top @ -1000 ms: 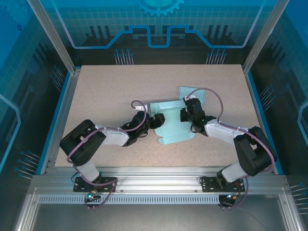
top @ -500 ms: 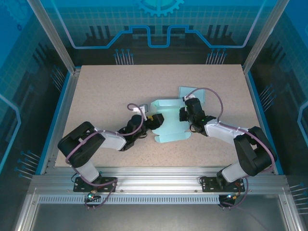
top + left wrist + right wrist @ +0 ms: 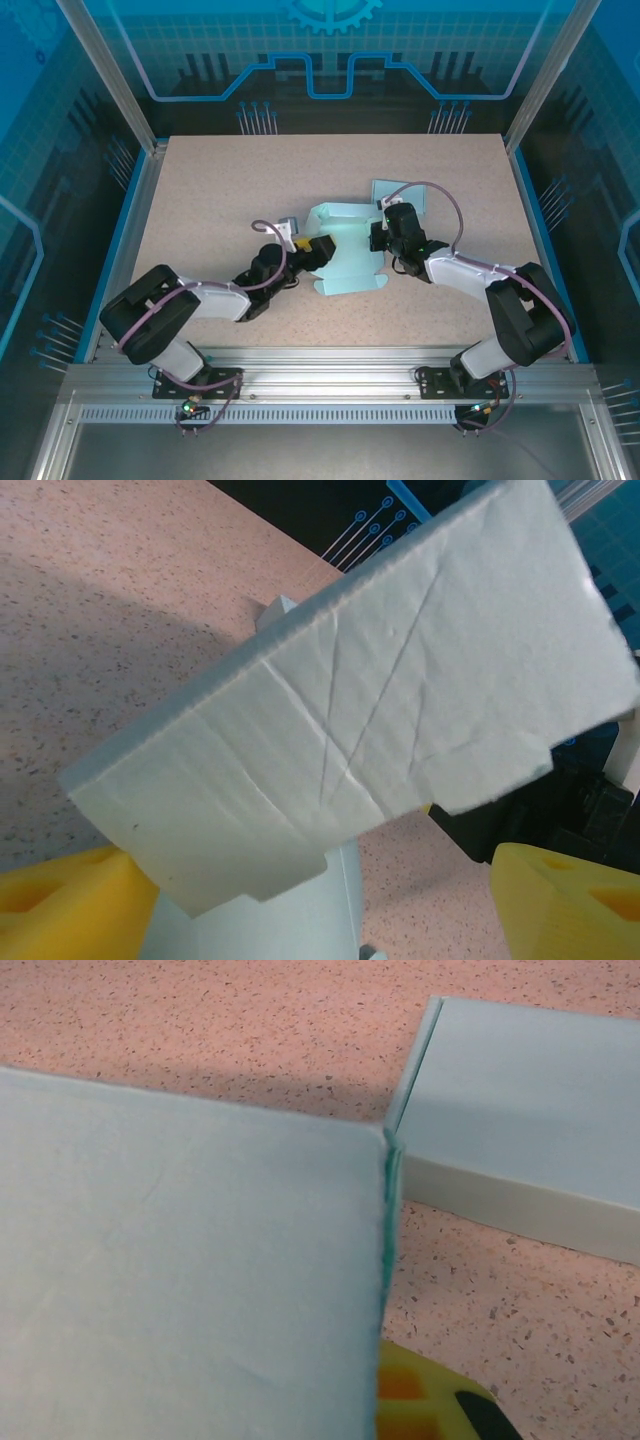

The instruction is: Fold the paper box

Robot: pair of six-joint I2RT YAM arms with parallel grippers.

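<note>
Pale-blue thin card, probably light and floppy: paper box (image 3: 345, 258) part-folded mid-bench (image 3: 215, 190), left pincer (image 3: 310, 246) gaping at its left flap, right pincer (image 3: 381, 239) closed at its right edge; likely best gripped beside scored folds.

**Pale turquoise paper box blank** (image 3: 348, 265), partly folded, lying mid-bench. The near portion rests flat, with notched tabs along its edges. The far-left panel (image 3: 328, 215) stands raised and tilted. In the left wrist view this panel's (image 3: 370, 720) whitish face shows diagonal creases. A closed turquoise box lies just beside the blank's far right corner.
</note>
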